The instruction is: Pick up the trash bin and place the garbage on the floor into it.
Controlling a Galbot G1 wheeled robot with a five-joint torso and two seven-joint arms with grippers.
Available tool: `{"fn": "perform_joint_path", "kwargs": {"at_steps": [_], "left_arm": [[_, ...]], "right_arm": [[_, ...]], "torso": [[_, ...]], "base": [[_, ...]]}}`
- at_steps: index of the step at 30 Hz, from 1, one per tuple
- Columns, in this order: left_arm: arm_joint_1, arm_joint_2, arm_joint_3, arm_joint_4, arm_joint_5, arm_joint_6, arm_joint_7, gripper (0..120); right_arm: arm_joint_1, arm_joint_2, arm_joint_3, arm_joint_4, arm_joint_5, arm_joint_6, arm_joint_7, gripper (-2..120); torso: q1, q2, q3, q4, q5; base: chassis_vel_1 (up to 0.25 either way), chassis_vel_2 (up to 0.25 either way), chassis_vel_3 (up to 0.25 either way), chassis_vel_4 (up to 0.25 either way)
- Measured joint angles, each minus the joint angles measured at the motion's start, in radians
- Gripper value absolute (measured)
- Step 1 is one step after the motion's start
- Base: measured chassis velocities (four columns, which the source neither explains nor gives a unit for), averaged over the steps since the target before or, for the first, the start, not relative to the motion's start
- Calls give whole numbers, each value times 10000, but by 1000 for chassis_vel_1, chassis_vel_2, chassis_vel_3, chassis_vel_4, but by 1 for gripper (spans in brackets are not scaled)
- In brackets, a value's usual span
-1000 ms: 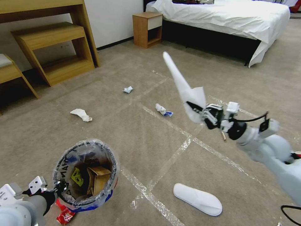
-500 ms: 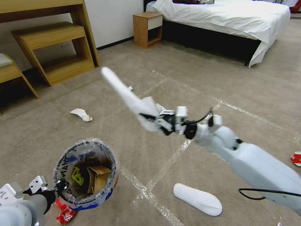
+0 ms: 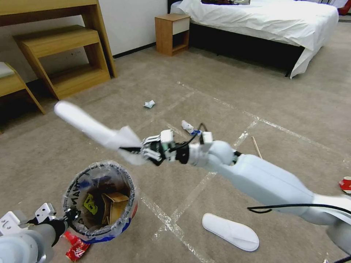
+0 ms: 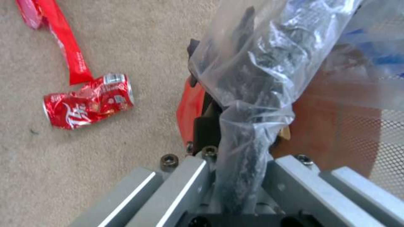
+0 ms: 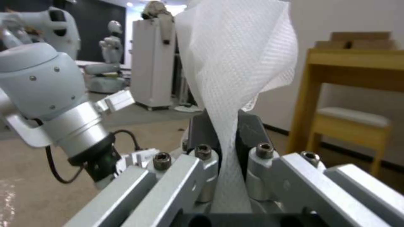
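Left gripper [image 3: 69,215] sits at 7 o'clock in the head view, jaws pinched together on the rim and bag of the trash bin [image 3: 100,199]; the left wrist view shows the clear liner [image 4: 257,82] bunched between the two fingers. Bin mouth is open and upward, with a brown cardboard box [image 3: 115,208] and a yellow mark inside. A crushed red can [image 3: 75,250] lies on the carpet [image 3: 164,182] a little way off the bin's near-left side.

At 5 o'clock a white slipper [image 3: 230,231] lies flat, just beside a tape line [image 3: 175,228]; carpet around it is bare.

Right gripper [image 3: 137,152] reaches across centre, jaws clamped on the toe end of a second slipper [image 3: 89,128], which sticks out toward 10 o'clock, above and beyond the bin's far rim, clear of it. Right wrist view shows the white fabric [image 5: 235,78] squeezed between the fingers.

Beyond the arm: a wooden stick [image 3: 256,147] at 2 o'clock, a small white wad [image 3: 187,126], then a crumpled paper [image 3: 149,104] near 12. Red litter [image 3: 344,184] at the 3 o'clock edge.

Far edges: wooden shelving [image 3: 65,58] at 10, nightstand [image 3: 172,33] at 12, bed [image 3: 263,22] at 1. Wide open carpet lies between.
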State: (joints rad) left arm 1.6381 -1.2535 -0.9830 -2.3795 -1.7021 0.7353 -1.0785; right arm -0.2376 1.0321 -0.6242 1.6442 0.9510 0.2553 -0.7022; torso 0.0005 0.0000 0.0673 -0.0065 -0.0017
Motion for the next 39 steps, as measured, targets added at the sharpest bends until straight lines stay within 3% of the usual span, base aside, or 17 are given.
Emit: {"fn": "perform_joint_path", "kwargs": {"at_steps": [3, 11, 18, 39], "left_arm": [[-30, 44, -20, 14, -313, 0, -181, 0], [-131, 40, 4, 13, -610, 0, -333, 0], [-141, -51, 3, -123, -755, 0, -436, 0], [10, -145, -68, -437, -836, 0, -513, 0]], "right_arm": [[55, 1268, -506, -622, -187, 28, 53, 3], [-287, 2305, -1089, -1573, -479, 162, 6, 3], [-901, 2824, -1197, -2050, -833, 288, 43, 3], [-2036, 2904, -861, -2735, -1284, 490, 66, 3]], "torso": [[0, -1, 0, 5, 0], [0, -1, 0, 2, 1], [0, 0, -1, 3, 3], [0, 0, -1, 3, 3]], "base": [[0, 0, 0, 0], [0, 0, 0, 0], [0, 0, 0, 0], [0, 0, 0, 0]]}}
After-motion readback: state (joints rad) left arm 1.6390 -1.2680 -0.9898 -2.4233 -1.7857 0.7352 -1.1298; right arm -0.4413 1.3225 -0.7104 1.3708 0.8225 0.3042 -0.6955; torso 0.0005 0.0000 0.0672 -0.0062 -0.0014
